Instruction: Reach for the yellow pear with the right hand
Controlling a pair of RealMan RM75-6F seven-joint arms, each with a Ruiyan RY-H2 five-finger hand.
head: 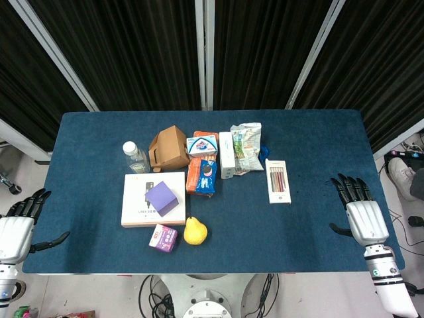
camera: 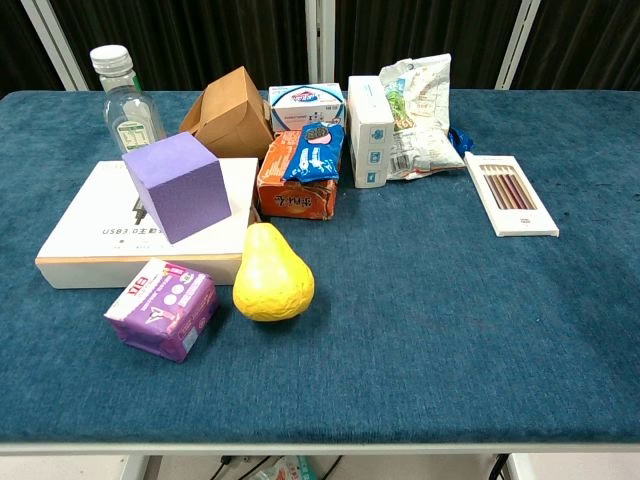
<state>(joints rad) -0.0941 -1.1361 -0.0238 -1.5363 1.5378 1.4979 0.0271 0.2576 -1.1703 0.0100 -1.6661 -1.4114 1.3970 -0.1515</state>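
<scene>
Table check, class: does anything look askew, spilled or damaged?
Nothing is spilled or visibly damaged. The brown cardboard box sits tilted among the packets, and the purple cube rests skewed on the white box. The yellow pear lies free.

Right hand [head: 358,211] hovered flat, palm down, above table [head: 311,132] near right edge, fingers apart, pointing toward far edge, holding nothing. Left hand [head: 20,222] sat off table's left edge near front corner, fingers spread, empty. Neither hand showed in chest view.
</scene>
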